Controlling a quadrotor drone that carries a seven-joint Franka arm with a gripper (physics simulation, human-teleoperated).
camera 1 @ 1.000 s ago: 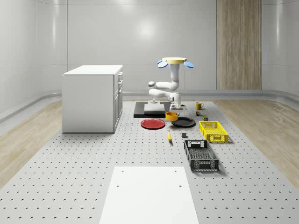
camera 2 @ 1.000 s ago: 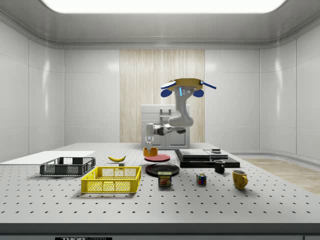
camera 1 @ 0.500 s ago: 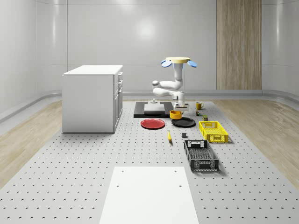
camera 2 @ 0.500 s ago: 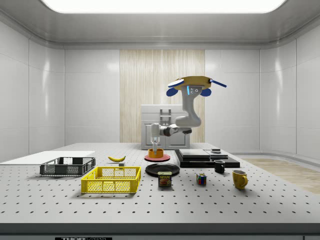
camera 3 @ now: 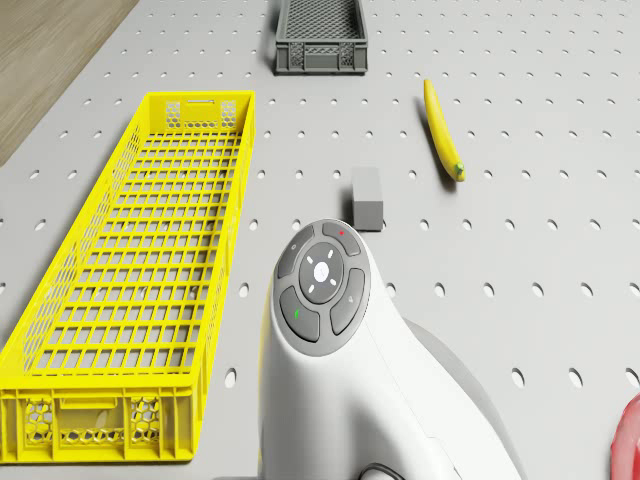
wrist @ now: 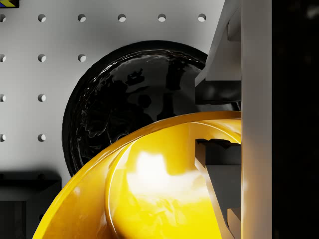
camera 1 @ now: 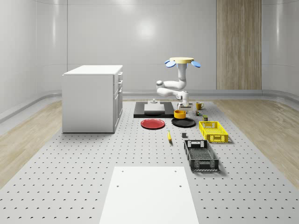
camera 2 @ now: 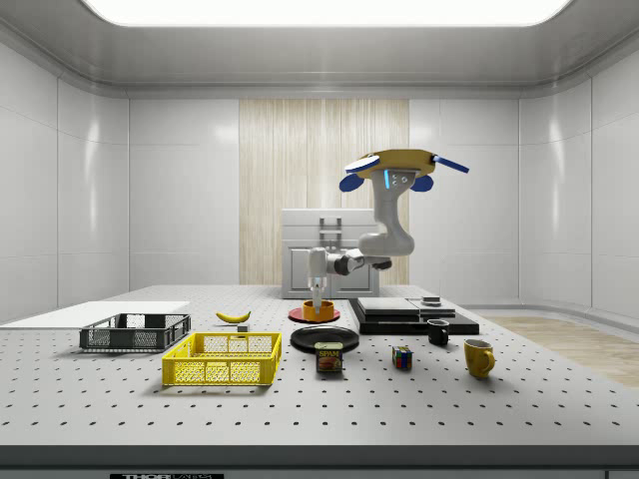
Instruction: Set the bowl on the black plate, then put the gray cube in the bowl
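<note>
Clearly fingers [wrist: 219,154] pinch the bowl's [wrist: 149,194] rim above the black plate [wrist: 124,104].

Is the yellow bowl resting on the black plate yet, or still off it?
Apart. In the side view the yellow bowl, held by the gripper, hangs above the black plate, with the red plate showing behind the gap.

Bowl [wrist: 149,194]: glossy yellow-orange. Black plate [wrist: 124,99] beneath it: shiny black. Beside the black plate, red plate [camera 1: 153,123]. Yellow mesh crate [camera 3: 150,270], dark gray crate [camera 3: 320,35], gray cube [camera 3: 368,197], yellow banana [camera 3: 441,143]. Table [camera 3: 560,250]: pale gray, dotted with holes.
</note>
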